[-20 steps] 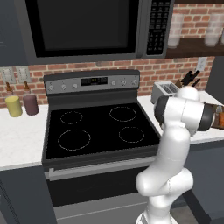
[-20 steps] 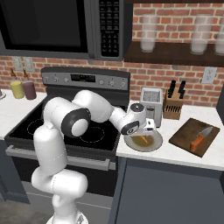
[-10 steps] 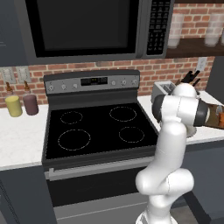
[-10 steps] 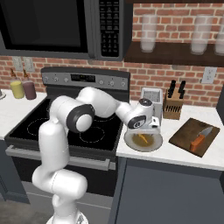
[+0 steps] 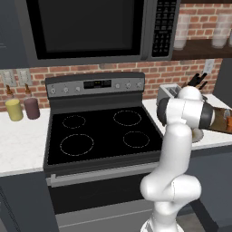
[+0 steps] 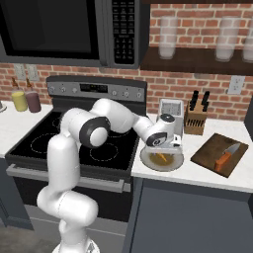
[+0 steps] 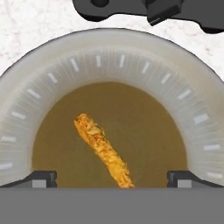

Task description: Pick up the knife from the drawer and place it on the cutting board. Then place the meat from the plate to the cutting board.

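Meat (image 7: 104, 151) lies diagonal in plate (image 7: 192, 118) centre, clear of rim; fingers (image 7: 112, 178) spread wide, straddling it, nothing grasped.

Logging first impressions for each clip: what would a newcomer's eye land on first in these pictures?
Probably the white arm bent low over the plate on the counter right of the stove, its open gripper hanging right above the meat, an orange-brown strip on the plate's olive centre. Next, the knife with its orange handle, already lying on the cutting board further right.
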